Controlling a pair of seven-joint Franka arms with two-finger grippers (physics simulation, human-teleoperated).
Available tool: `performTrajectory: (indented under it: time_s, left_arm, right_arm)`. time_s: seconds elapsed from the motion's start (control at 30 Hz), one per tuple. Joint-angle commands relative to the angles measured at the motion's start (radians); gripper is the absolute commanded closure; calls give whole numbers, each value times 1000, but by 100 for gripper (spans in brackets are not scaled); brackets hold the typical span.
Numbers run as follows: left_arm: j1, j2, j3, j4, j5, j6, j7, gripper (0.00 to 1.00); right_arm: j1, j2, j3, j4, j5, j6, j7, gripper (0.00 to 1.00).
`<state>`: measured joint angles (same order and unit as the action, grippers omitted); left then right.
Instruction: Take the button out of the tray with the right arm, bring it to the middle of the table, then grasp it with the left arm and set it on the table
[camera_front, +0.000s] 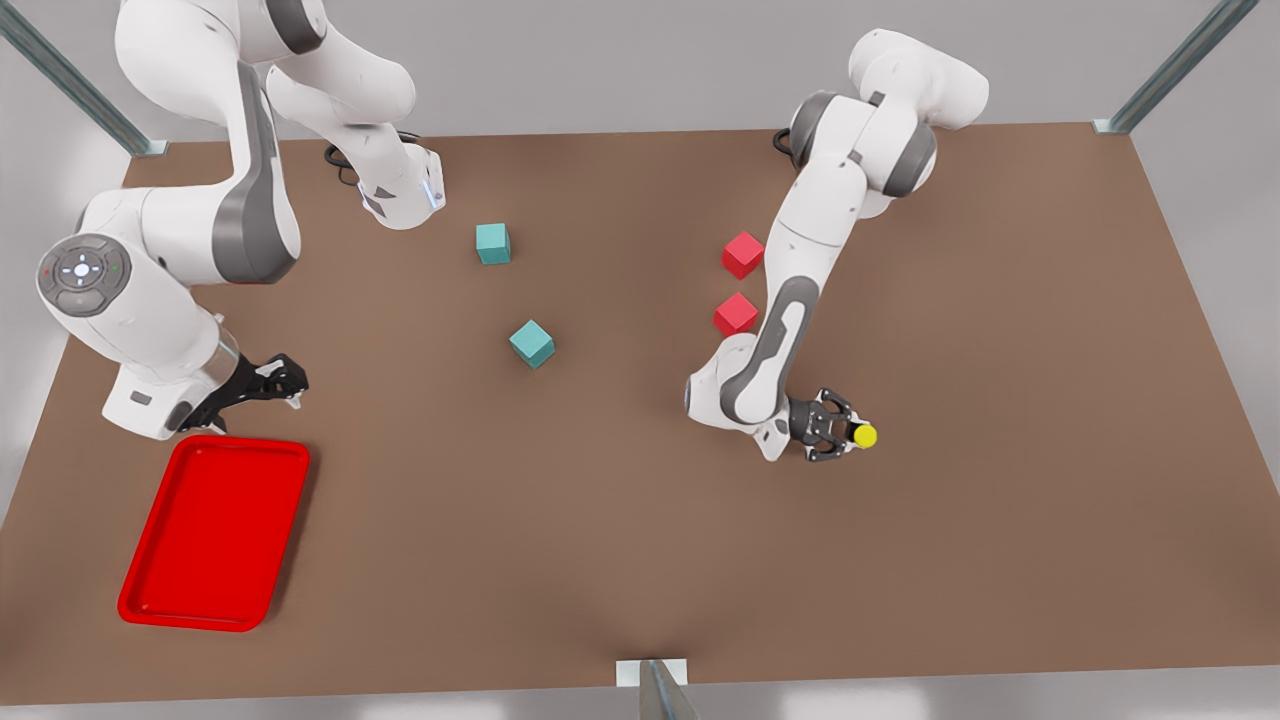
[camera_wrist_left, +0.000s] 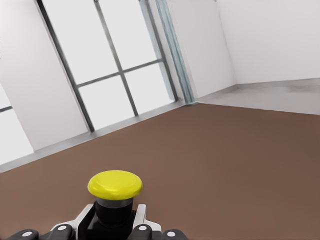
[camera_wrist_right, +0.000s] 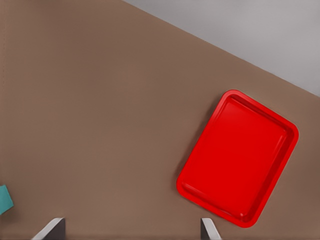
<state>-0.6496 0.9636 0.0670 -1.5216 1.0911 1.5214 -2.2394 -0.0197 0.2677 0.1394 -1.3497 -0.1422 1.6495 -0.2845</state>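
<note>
Yellow-capped, the button (camera_front: 864, 436) sits pinched in the left gripper's (camera_front: 850, 436) jaws low over the tabletop (camera_front: 1000, 400), right of middle; released tilted, it may topple; the right gripper (camera_front: 285, 385) waits spread above the red tray (camera_front: 160, 600).

Pale walls, a big dark-framed window (camera_wrist_left: 107, 75), grey floor (camera_wrist_left: 280, 95).

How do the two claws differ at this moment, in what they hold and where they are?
The left claw is shut on the button, on the front view's right, past the red cubes; the right claw is open and holds nothing. The left one is far from the tray; the right one hangs just beyond the tray's far end. Both are black and sit on white arms above the table.
</note>
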Motion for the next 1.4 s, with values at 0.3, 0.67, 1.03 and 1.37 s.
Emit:
performTrajectory:
  time_s: [0.3, 0.67, 1.03, 1.37]
  left_arm:
    - [8, 33, 2, 11, 66, 65, -680, 58]
    - [11, 53, 7, 14, 90, 79, -664, 0]
    - [8, 53, 14, 15, 85, 59, -615, 0]
    - [1, -9, 56, 15, 85, 0, -517, 0]
  right_arm:
    - [9, 1, 0, 1, -2, 0, -12, 0]
    - [3, 1, 0, 3, 1, -4, -18, 0]
    - [3, 1, 0, 3, 1, -4, -15, 0]
    - [4, 2, 0, 3, -5, -2, -13, 0]
